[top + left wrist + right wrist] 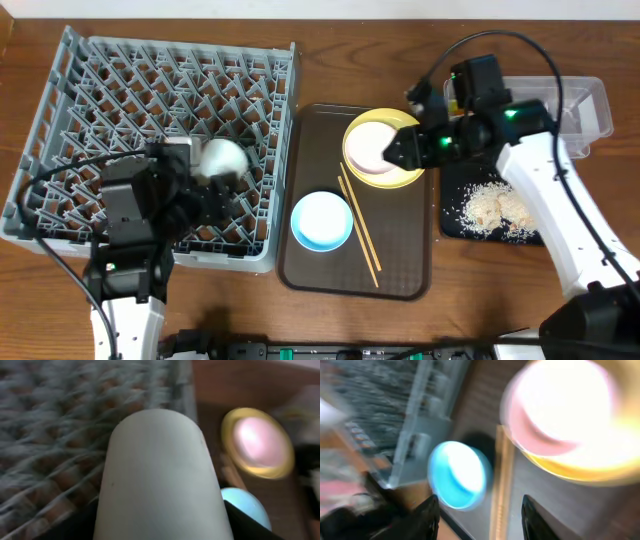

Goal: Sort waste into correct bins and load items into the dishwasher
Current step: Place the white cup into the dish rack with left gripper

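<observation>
My left gripper [213, 188] is over the grey dish rack [90, 90] and is shut on a small white cup [222, 158]. The cup fills the left wrist view [160, 470] between the fingers [162, 532]. My right gripper [396, 152] is open and empty over the right edge of the yellow plate [400, 125]. A whitish-pink round dish, apparently the white bowl [370, 148], sits on the plate. The light blue bowl [322, 220] and two chopsticks [358, 228] lie on the brown tray. In the right wrist view the chopsticks show between the open fingers [481, 520], with the blue bowl [457, 475] to the left and the plate [580, 467] beyond.
The brown serving tray [400, 270] lies in the middle. The black tray [455, 225] at the right holds rice-like scraps [497, 210]. The clear tub [585, 100] stands behind it. I cannot make out the napkin or the sachet.
</observation>
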